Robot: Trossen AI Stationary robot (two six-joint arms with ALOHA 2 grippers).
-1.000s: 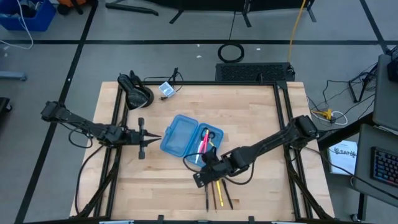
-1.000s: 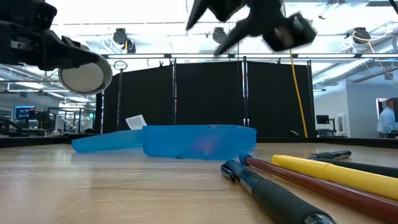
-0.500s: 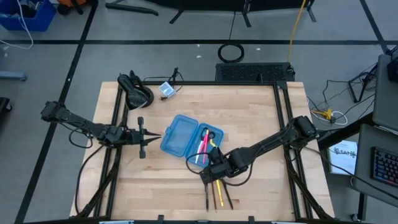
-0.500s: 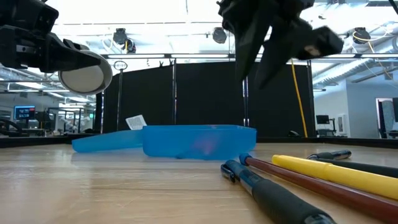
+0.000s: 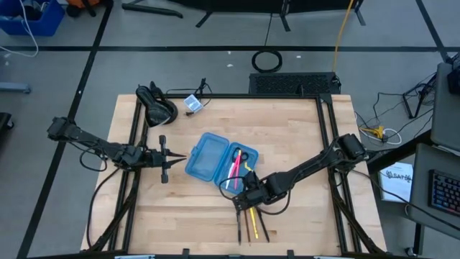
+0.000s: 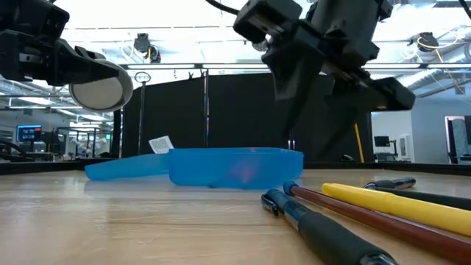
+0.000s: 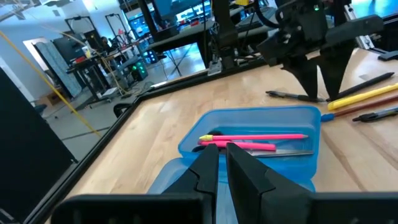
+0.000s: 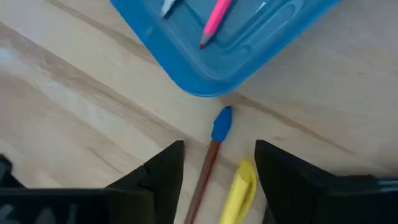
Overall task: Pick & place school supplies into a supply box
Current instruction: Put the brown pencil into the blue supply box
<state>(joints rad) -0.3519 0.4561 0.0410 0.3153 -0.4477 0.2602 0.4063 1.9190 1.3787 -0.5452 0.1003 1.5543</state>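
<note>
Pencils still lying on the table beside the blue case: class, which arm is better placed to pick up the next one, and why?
The right. The right gripper hangs open directly over the brown pencil and yellow pencil beside the supply box. The left gripper waits shut on the box's far side.

A robotics lab or workshop: a pale wooden desk (image 5: 215,216) in a black metal frame stands on grey flooring, with loose cables, a computer keyboard (image 5: 447,193), black partition panels (image 6: 243,118), glowing monitors (image 6: 28,134) and open ceiling ductwork beyond.
</note>
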